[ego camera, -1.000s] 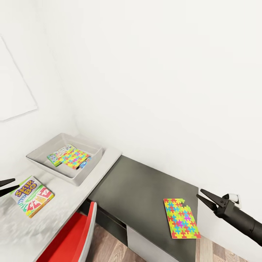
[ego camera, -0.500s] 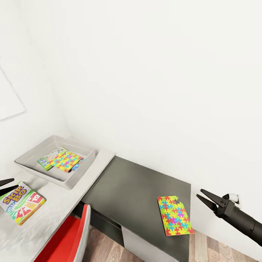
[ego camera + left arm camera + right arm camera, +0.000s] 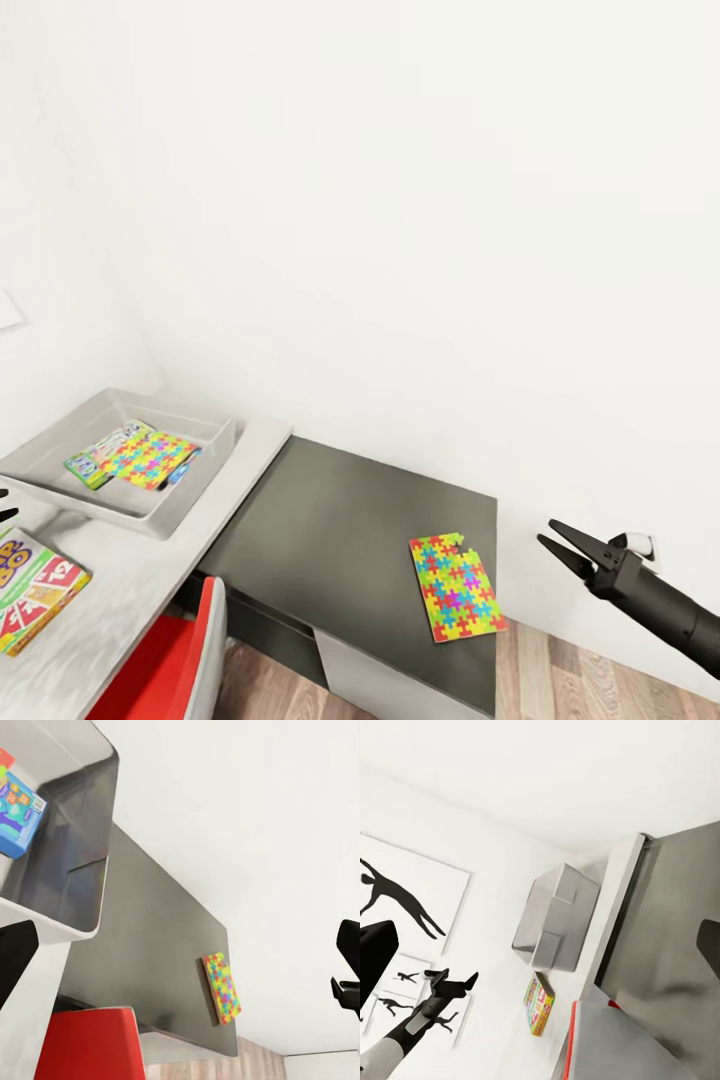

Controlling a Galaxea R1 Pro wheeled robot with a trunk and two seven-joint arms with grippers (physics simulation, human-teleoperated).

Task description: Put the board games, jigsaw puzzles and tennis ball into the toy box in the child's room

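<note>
- The puzzle (image 3: 456,587) looks thin, light and stiff, lying flat on the dark tabletop (image 3: 350,510) at its near right corner; I would pinch an overhanging edge, since flat it offers little grip.
- Right gripper (image 3: 556,542): jaws spread, empty, just at 3 o'clock of the puzzle, apart from it.
- Left gripper (image 3: 463,980): jaws spread, empty.
- Box (image 3: 160,520) lies at 9 o'clock, holding toys.

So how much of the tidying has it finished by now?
Partly done: the toy box already holds one jigsaw puzzle and at least one game box under it. Nothing is in hand: the right gripper is open and empty. Still out are the second jigsaw puzzle on the dark desk section and the SKIP-BO box. The ball isn't visible.
</note>
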